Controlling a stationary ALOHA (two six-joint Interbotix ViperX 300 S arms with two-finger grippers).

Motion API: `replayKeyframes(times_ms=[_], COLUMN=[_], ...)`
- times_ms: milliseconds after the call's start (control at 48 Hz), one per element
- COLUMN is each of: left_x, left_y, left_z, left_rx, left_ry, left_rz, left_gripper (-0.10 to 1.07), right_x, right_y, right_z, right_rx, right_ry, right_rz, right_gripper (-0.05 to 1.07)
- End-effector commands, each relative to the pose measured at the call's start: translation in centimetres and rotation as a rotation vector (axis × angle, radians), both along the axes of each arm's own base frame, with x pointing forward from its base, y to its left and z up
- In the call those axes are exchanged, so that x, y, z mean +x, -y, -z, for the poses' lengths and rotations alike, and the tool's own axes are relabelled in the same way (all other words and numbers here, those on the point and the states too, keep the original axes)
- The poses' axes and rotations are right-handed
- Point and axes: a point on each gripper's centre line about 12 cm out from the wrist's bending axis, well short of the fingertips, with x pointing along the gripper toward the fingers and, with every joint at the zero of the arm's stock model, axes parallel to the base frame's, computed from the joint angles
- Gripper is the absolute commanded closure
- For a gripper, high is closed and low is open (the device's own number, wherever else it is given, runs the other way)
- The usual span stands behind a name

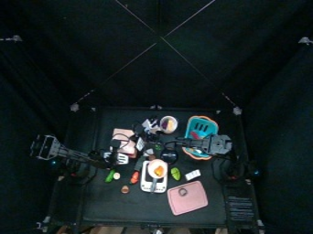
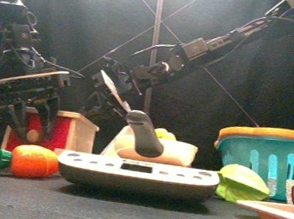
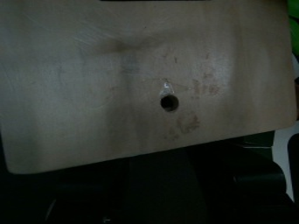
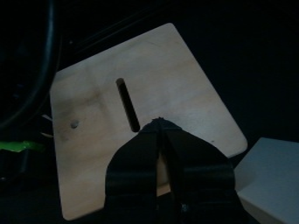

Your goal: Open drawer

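Drawer [image 2: 67, 130] sits behind my orange [image 2: 32, 161] and scale [image 2: 138, 174]; right gripper [image 4: 165, 131] pinched closed, left gripper's state unclear; black table [image 2: 123, 214].

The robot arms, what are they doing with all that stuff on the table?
Both arms are working at the small pink drawer near the table's back left. The left gripper hangs just in front of it. The right arm reaches across from the other side, and its gripper has its jaws together against a pale wooden panel. Toy food, a scale and a teal basket sit untouched.
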Motion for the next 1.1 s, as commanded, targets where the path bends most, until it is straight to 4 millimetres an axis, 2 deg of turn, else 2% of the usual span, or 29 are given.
replayKeyframes(times_ms=[0, 354, 479, 1083], left_x=[0.6, 0.7, 0.5, 0.5], left_y=[-0.2, 0.1, 0.3, 5.3], left_z=[-0.4, -0.4, -0.2, -0.4], left_rx=[-0.002, -0.013, -0.039, -0.149], left_ry=[0.017, 0.019, 0.016, 0.018], left_rz=[-0.007, -0.006, -0.024, 0.038], left_gripper=[0.14, 0.34, 0.35, 0.35], right_x=[-0.3, -0.4, -0.4, -0.4], right_y=[0.4, 0.3, 0.3, 0.4], right_z=[-1.4, -1.3, -1.3, -1.3], right_rx=[-0.006, -0.004, -0.004, 0.001], right_ry=[0.019, 0.013, 0.013, -0.012], right_rz=[0.008, 0.008, 0.008, 0.009], right_gripper=[0.82, 0.82, 0.82, 0.82])
